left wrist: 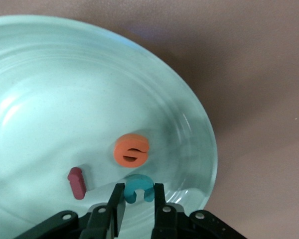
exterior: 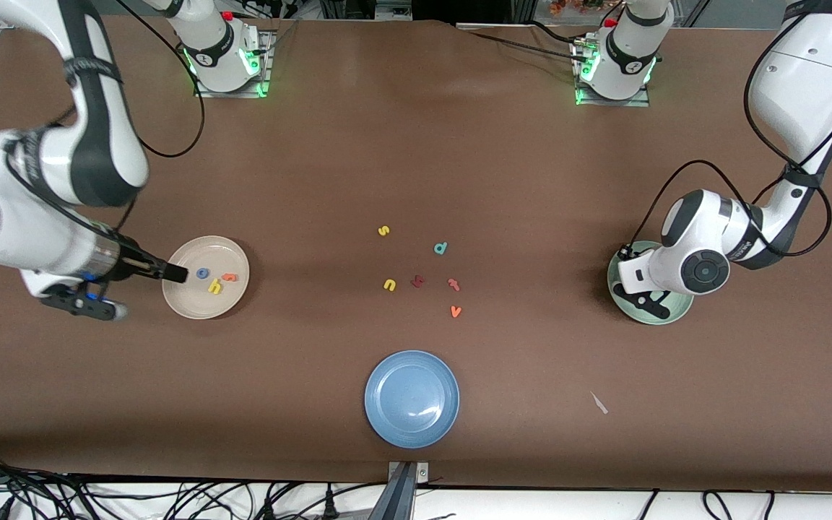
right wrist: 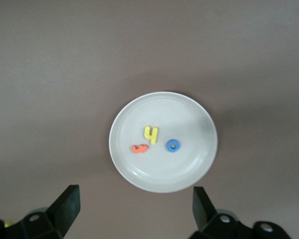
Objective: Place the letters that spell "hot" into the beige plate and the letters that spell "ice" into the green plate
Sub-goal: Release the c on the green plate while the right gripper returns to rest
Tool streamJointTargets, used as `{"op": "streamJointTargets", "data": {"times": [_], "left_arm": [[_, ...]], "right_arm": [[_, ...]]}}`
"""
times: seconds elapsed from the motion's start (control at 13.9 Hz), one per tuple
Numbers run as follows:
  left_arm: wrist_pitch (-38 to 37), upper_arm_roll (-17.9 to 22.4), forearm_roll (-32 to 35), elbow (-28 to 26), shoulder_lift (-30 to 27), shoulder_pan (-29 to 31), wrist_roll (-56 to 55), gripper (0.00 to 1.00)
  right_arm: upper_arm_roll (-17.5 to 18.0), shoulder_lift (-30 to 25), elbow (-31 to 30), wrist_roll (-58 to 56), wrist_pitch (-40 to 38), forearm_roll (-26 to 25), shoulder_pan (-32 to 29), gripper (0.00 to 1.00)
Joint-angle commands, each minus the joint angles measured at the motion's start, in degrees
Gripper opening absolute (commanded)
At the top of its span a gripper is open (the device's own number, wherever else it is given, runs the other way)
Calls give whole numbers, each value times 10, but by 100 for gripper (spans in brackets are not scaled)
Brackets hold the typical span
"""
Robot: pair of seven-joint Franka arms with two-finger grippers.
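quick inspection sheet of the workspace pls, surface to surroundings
surface: brown table, one small pale scrap lying on it
job's things: round cream-beige plate holds yellow foam h, blue foam ring o, orange foam t; round mint-green plate holds dark red foam i, orange foam e, teal foam c
clutter: round blue plate; six loose foam letters mid-table
grippers: left gripper low in the green plate, jaws either side of the c; right gripper open, over the table beside the beige plate
cables: black cables along both arms
surroundings: cable tangle below the table's near edge
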Motion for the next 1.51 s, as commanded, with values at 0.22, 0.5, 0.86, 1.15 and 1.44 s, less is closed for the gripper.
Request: {"op": "streamJointTargets", "data": {"times": [0.22, 0.5, 0.86, 1.15, 1.44], "left_arm": [[-11, -24, -3, -7, -36, 9, 1, 100], [-110, -68, -60, 68, -56, 3, -3, 100], [-208, -122, -59, 196, -56, -29, -68, 100], [-251, -124, -58, 276, -62, -41, -69, 100], [-251, -131, -61, 281, -93, -34, -65, 100]], "right_arm": [[57, -128, -11, -1, -121, -72, -45, 100], [57, -180, -15, 1, -137, -62, -49, 100], [56, -220, -39, 2, -135, -62, -52, 100], [51, -214, -39, 3, -143, -33, -60, 100], [51, -205, -38, 12, -153, -31, -60, 100]]}}
